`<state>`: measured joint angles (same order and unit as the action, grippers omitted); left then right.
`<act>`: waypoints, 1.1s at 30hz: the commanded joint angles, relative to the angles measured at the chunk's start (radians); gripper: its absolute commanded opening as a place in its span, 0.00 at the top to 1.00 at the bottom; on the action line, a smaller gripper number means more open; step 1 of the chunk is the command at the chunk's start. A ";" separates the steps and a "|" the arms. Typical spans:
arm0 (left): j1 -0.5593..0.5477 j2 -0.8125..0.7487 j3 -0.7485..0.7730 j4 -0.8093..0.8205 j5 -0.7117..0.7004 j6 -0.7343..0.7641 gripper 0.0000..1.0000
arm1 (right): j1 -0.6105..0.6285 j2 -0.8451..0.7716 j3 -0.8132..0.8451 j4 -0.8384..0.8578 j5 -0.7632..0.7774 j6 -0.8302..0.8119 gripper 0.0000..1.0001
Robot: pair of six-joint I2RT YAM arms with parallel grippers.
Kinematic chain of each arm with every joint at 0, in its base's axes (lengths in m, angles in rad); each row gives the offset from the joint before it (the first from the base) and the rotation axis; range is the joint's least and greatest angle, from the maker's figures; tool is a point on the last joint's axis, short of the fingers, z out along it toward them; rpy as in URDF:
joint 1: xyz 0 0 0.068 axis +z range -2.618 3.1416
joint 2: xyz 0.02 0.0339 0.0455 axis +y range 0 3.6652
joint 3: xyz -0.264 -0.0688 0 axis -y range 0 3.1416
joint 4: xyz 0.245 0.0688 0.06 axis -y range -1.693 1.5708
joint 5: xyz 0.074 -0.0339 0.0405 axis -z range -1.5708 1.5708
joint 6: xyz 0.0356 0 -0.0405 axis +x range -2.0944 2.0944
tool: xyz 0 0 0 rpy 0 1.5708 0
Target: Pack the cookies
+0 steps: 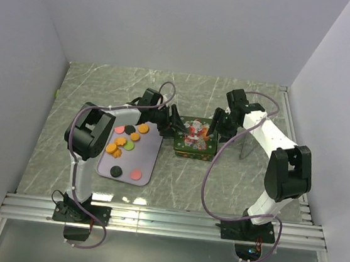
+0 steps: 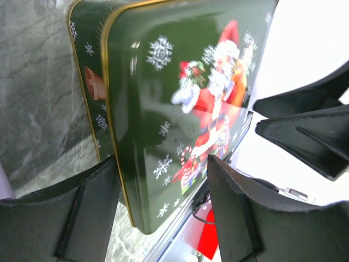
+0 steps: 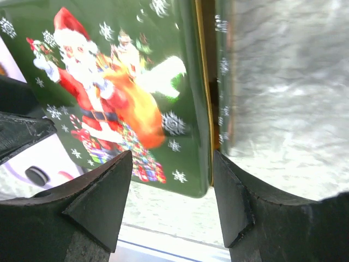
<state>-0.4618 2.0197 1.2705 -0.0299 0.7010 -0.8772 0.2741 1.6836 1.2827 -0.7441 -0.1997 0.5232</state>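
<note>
Both arms reach inward to the green tin (image 1: 196, 138) at frame centre. Left gripper (image 1: 177, 126) and right gripper (image 1: 216, 129) have jaws spread wide, each straddling a lid corner; hold not discernible. Cookies (image 1: 126, 143) lie on the lavender tray (image 1: 146, 165), left of the tin.

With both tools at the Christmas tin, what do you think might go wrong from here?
1. The left tool and right tool straddle opposite edges of the tin. An uneven pull could tilt or jam its lid.
2. The tin stands close beside the tray of cookies, so a shoved tin might bump the tray and scatter them.
3. The two tools work close together and could collide.
</note>
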 commanded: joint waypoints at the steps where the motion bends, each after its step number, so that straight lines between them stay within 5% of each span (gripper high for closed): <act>1: -0.012 0.014 0.050 0.004 -0.006 0.007 0.32 | -0.004 -0.021 0.082 -0.083 0.095 -0.038 0.32; 13: -0.037 0.046 0.110 -0.057 -0.032 0.018 0.33 | -0.042 -0.082 0.052 -0.095 0.131 -0.022 0.33; 24: -0.038 0.099 0.237 -0.283 -0.121 0.046 0.30 | -0.231 -0.087 -0.210 0.210 -0.236 0.092 0.34; 33: -0.041 0.102 0.303 -0.387 -0.172 0.037 0.28 | -0.320 -0.033 -0.298 0.353 -0.282 0.213 0.37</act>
<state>-0.4942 2.1101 1.5215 -0.3641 0.5625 -0.8536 -0.0181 1.6463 1.0103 -0.4938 -0.4324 0.6750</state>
